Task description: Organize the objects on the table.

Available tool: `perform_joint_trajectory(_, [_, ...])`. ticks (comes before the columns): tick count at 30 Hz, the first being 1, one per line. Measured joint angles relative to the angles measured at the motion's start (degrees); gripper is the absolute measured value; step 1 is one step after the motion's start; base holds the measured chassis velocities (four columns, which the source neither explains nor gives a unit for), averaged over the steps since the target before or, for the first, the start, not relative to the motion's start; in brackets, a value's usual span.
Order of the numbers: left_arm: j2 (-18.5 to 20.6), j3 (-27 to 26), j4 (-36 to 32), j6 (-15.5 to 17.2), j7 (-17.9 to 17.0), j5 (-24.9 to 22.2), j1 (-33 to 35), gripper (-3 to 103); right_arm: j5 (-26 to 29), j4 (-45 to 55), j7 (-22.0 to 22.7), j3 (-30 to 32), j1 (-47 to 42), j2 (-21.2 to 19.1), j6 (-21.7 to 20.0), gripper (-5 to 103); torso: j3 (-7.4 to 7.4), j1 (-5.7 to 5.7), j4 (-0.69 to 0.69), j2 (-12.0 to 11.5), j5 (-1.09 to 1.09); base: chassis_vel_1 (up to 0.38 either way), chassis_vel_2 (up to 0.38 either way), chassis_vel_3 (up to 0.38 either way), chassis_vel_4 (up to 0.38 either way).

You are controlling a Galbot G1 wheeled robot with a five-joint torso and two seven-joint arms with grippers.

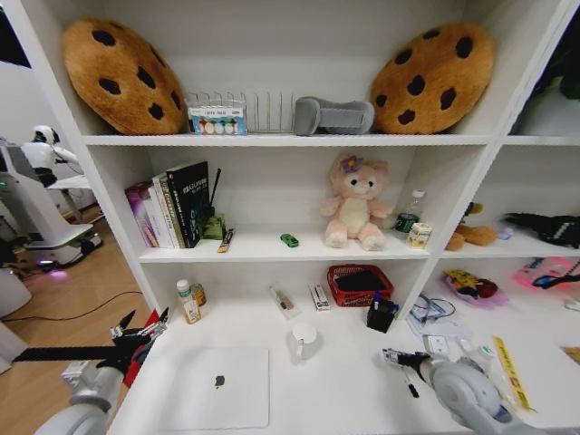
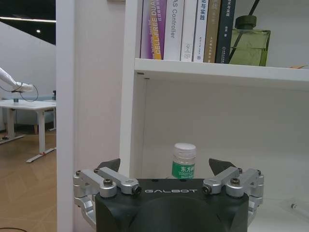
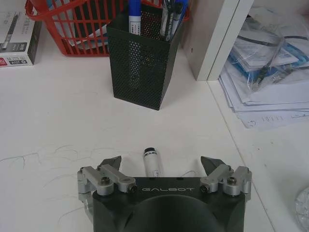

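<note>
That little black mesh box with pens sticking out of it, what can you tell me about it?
The pen cup is a small square holder of black perforated metal mesh, standing upright on the white table. It holds several pens, among them a blue-capped marker. A red wire basket sits right behind it and a white shelf upright stands beside it. A loose marker lies on the table in front of it, between the open fingers of the right gripper.

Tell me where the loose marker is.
The marker lies on the table, between the open right gripper's fingers and just short of the pen cup, on the robot's right.
</note>
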Motion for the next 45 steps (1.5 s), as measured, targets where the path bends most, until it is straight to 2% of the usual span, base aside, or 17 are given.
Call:
perform_joint_trajectory(1, [0.00,0.00,0.00,0.00,0.00,0.00,0.00,100,-0.06,-0.35,-0.07,-0.76,0.47,0.06,0.24,86,0.00,0.00,0.00,0.00,0.00,0.000,0.000,0.000,0.000])
perform_joint_trajectory(2, [0.00,0.00,0.00,0.00,0.00,0.00,0.00,100,-0.06,-0.35,-0.07,-0.76,0.47,0.06,0.24,86,0.00,0.00,0.00,0.00,0.00,0.000,0.000,0.000,0.000])
perform_joint_trajectory(4, [0.00,0.00,0.00,0.00,0.00,0.00,0.00,100,-0.39,-0.41,-0.12,-1.63,0.80,0.20,0.56,75,0.00,0.00,0.00,0.00,-0.02,0.000,0.000,0.000,0.000])
perform_joint_trajectory(6, [0.00,0.00,0.00,0.00,0.00,0.00,0.00,100,-0.51,-0.40,-0.15,-1.79,0.82,0.22,0.65,75,0.00,0.00,0.00,0.00,-0.02,0.000,0.000,0.000,0.000])
perform_joint_trajectory(9, [0.00,0.00,0.00,0.00,0.00,0.00,0.00,100,-1.17,-0.37,-0.21,-2.56,0.88,0.47,1.22,58,-0.01,0.00,0.00,0.01,-0.03,0.000,0.000,0.000,0.000])
perform_joint_trajectory(15, [0.00,0.00,0.00,0.00,0.00,0.00,0.00,100,-1.00,-0.57,-0.16,-2.81,0.83,0.81,1.36,42,-0.01,-0.01,0.01,0.01,-0.03,0.000,0.000,0.000,0.000])
perform_joint_trajectory(17, [0.00,0.00,0.00,0.00,0.00,0.00,0.00,100,-0.57,-0.90,-0.02,-2.73,0.61,1.23,1.43,27,-0.02,-0.01,0.02,0.02,-0.04,0.000,0.000,0.000,0.000])
perform_joint_trajectory(21, [0.00,0.00,0.00,0.00,0.00,0.00,0.00,100,-0.49,-1.00,0.09,-2.51,0.09,1.61,1.59,21,-0.02,-0.01,0.03,0.02,-0.04,0.000,0.000,0.000,0.000])
perform_joint_trajectory(23, [0.00,0.00,0.00,0.00,0.00,0.00,0.00,100,-0.50,-0.79,0.24,-2.33,-0.27,1.76,1.92,10,-0.02,-0.01,0.02,0.02,-0.03,0.000,0.000,0.000,0.000])
perform_joint_trajectory(31, [0.00,0.00,0.00,0.00,0.00,0.00,0.00,100,-1.54,1.03,0.28,-1.81,-0.87,1.69,3.44,10,0.02,0.00,-0.02,-0.01,0.06,0.000,0.000,0.000,0.000])
perform_joint_trajectory(32, [0.00,0.00,0.00,0.00,0.00,0.00,0.00,100,-3.17,1.64,-0.10,-1.72,-1.02,1.69,4.61,10,0.02,0.00,-0.03,-0.01,0.08,0.000,0.000,0.000,0.000])
perform_joint_trajectory(33, [0.00,0.00,0.00,0.00,0.00,0.00,0.00,100,-8.99,2.81,-1.64,-1.31,-1.36,1.73,8.71,10,0.02,0.00,-0.01,-0.01,0.04,0.000,0.000,0.000,0.000])
perform_joint_trajectory(34, [0.00,0.00,0.00,0.00,0.00,0.00,0.00,100,-8.99,2.81,-1.64,-1.31,-1.36,1.73,8.71,10,0.02,0.00,-0.01,-0.01,0.04,0.000,0.000,0.000,0.000])
perform_joint_trajectory(36, [0.00,0.00,0.00,0.00,0.00,0.00,0.00,100,-18.98,3.84,-4.14,-1.23,-1.51,1.84,16.59,10,0.01,-0.01,-0.01,-0.01,0.03,0.000,0.000,0.000,0.000])
perform_joint_trajectory(39, [0.00,0.00,0.00,0.00,0.00,0.00,0.00,100,-22.62,3.98,-4.79,-1.41,-1.10,1.95,20.02,10,0.01,0.00,-0.02,-0.01,0.02,0.000,0.000,0.000,0.000])
perform_joint_trajectory(41, [0.00,0.00,0.00,0.00,0.00,0.00,0.00,100,-29.23,3.69,-5.70,-2.75,1.05,2.26,28.25,10,0.01,0.00,0.00,-0.01,0.01,0.000,0.000,0.000,0.000])
perform_joint_trajectory(45, [0.00,0.00,0.00,0.00,0.00,0.00,0.00,100,-32.06,3.13,-6.50,-4.08,3.14,2.36,33.10,10,0.01,0.00,0.00,-0.01,-0.01,0.000,0.000,0.000,0.000])
